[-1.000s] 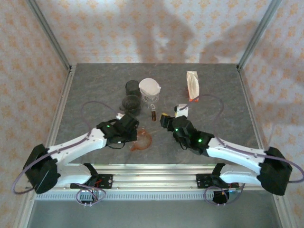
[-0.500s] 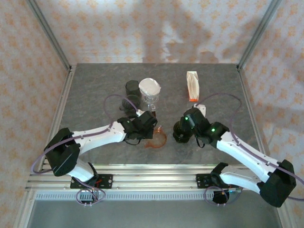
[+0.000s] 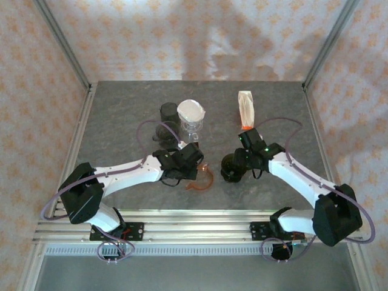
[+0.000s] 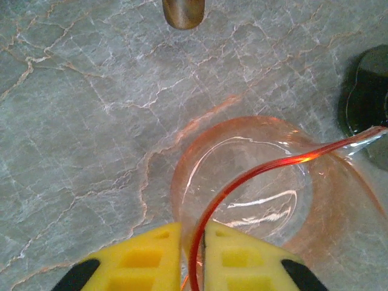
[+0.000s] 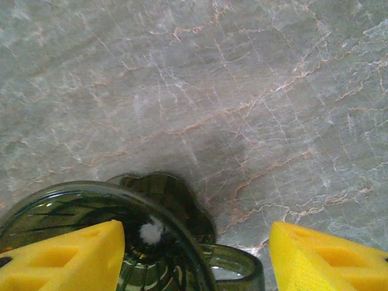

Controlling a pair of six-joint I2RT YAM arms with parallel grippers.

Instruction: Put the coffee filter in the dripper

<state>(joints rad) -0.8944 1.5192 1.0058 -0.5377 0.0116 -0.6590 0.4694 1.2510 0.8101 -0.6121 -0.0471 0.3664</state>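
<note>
The orange dripper (image 3: pixel 202 179) sits on the table (image 3: pixel 121 103). Its thin rim runs through the narrow gap of the left gripper (image 4: pixel 193 257); I cannot tell whether the nearly closed fingers pinch it. Just right of the orange dripper, the right gripper (image 5: pixel 194 254) hangs with fingers wide apart over a dark green dripper (image 5: pixel 167 209). The white coffee filter (image 3: pixel 191 111) rests atop a glass server (image 3: pixel 193 127), beyond the orange dripper.
</note>
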